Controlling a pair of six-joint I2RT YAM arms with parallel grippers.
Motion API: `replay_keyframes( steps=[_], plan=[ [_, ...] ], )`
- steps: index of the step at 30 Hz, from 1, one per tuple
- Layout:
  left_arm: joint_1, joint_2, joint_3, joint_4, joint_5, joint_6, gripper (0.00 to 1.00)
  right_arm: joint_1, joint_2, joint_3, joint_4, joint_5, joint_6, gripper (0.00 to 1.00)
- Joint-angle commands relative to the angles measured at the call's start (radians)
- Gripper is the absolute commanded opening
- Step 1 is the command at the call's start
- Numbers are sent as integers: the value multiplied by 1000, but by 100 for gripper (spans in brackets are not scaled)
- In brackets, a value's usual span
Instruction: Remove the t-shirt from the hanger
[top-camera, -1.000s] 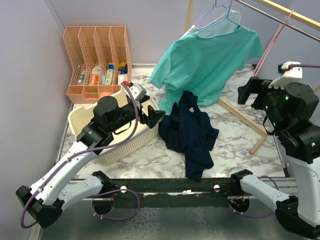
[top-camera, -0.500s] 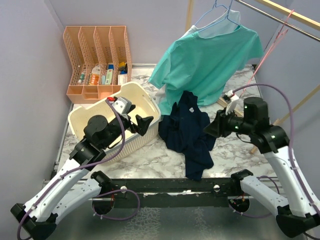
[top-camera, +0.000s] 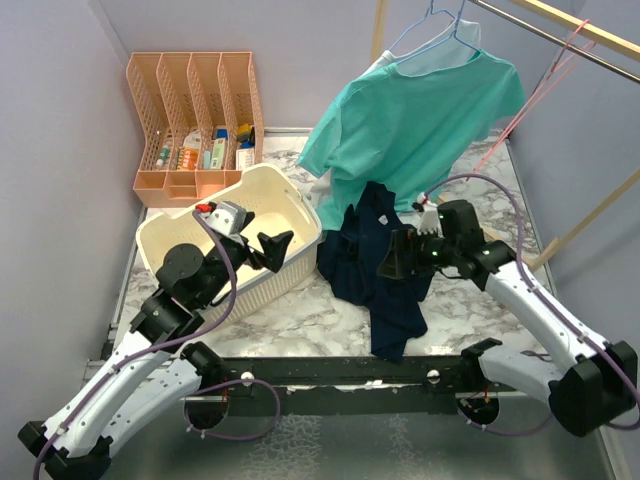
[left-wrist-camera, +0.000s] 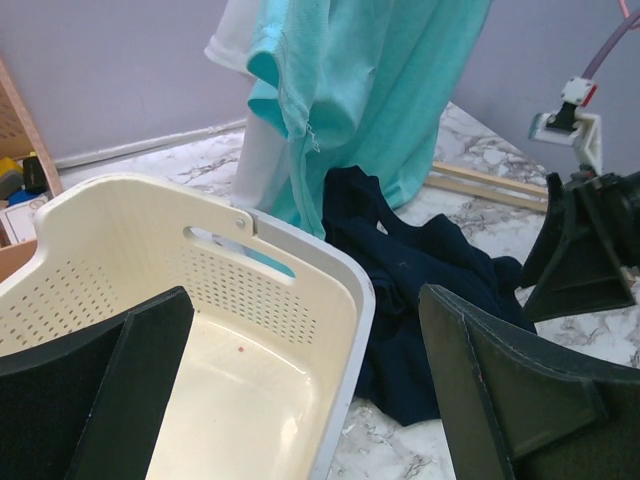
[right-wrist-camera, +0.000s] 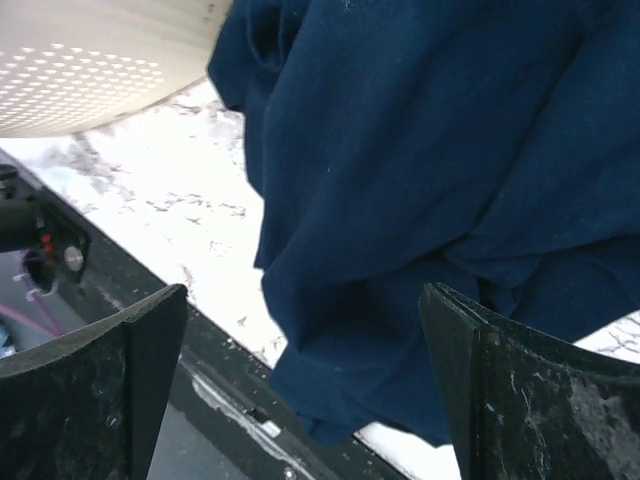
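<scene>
Cream basket (top-camera: 262, 290) near peach organizer (top-camera: 195, 110), on marble table (top-camera: 300, 312).

Crumpled navy-blue cloth garment (right-wrist-camera: 420, 170) on white marble-patterned tabletop (right-wrist-camera: 170, 200); cream perforated plastic basket (right-wrist-camera: 90, 70) at its left; right gripper (right-wrist-camera: 300, 300), black fingers spread wide.

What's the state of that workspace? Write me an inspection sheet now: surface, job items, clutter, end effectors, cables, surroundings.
Surface: white marble-pattern table.
Job's things: teal t-shirt on the blue hanger, hanging at the back; navy garment crumpled on the table.
Clutter: cream basket, nothing seen inside; orange organiser holding small items.
End effectors: left end effector open over the basket; right end effector open over the navy garment; neither holds anything.
Cables: purple cable along the left arm, another looping above the right arm.
Surroundings: lavender walls; wooden rack at the right.
</scene>
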Motion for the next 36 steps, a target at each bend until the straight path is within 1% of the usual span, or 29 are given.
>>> replay_keyframes(
  steps=[1,4,8,11,18,19,21,22,24,25,26,28,29,33,36],
  plan=[
    [-4,-27,-10,-9,-52,-5,99,132,107,13,126,234,72,100],
    [-4,-48,-11,-14,-80,-5,99,191,187,16,155,359,112,100],
    [-4,-98,-28,-15,-132,-10,99,206,271,18,179,486,142,100],
    [-4,-143,-36,-19,-172,-12,99,221,335,27,208,521,150,100],
    [-4,-264,-59,-20,-309,-12,98,269,497,80,217,629,187,100],
    [-4,-280,-64,-22,-327,-12,98,269,511,81,218,633,202,98],
    [-4,-307,-70,-27,-356,-15,98,269,521,74,237,620,213,89],
    [-4,-317,-71,-31,-367,-17,98,269,517,66,250,604,214,81],
    [-4,-329,-72,-41,-384,-19,98,269,498,55,275,575,213,62],
    [-4,-331,-72,-48,-396,-19,98,269,485,55,281,563,212,47],
    [-4,-333,-70,-54,-402,-21,98,269,470,58,285,549,205,34],
    [-4,-334,-68,-59,-408,-28,98,269,439,79,276,523,186,5],
    [-4,-335,-69,-59,-409,-33,98,270,420,98,263,513,176,1],
    [-4,-333,-70,-62,-405,-38,98,310,316,205,239,422,86,1],
    [-4,-329,-66,-66,-413,-38,98,388,285,384,160,392,22,1]
  ],
)
